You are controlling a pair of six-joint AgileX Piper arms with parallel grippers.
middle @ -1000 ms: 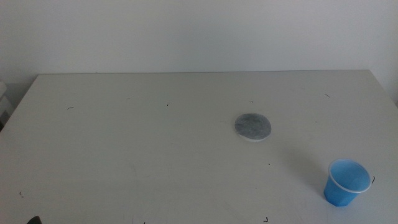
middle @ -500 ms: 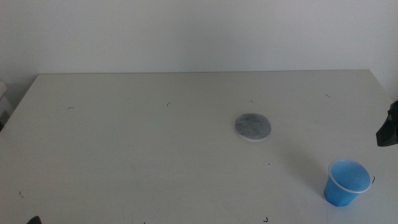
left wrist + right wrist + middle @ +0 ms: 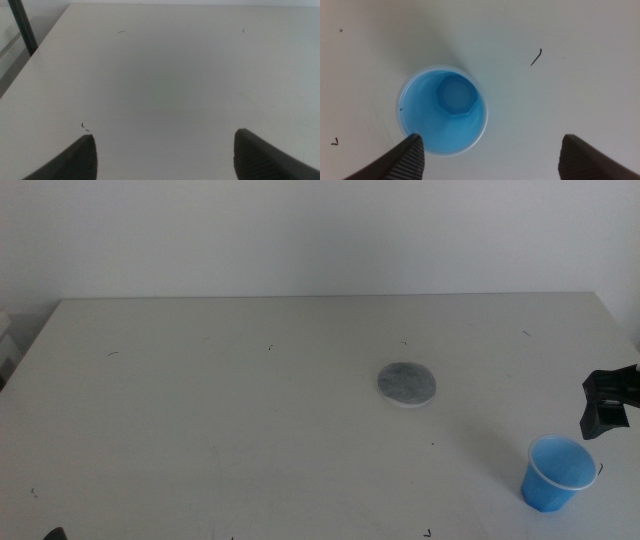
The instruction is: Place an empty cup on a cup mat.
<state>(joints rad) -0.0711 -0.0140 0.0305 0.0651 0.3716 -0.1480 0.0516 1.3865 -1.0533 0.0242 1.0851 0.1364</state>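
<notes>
The small bright blue cup [image 3: 555,473] stands upright and empty on the white table at the front right. The right wrist view looks straight down into the cup [image 3: 442,111]. The round mottled grey cup mat [image 3: 407,383] lies flat near the table's middle, to the left of and behind the cup. My right gripper [image 3: 606,405] comes in from the right edge, above and just behind the cup; its jaws are open wide [image 3: 490,155] and hold nothing. My left gripper [image 3: 165,155] is open over bare table, with only a dark tip [image 3: 52,534] at the middle view's bottom left edge.
The white table [image 3: 250,410] carries only small dark scuff marks. Its far edge meets a white wall. A dark post [image 3: 22,27] stands beyond the table's edge in the left wrist view.
My right gripper has come into the middle view from the right edge and moved left and down toward the cup. Cup and mat have not moved.
</notes>
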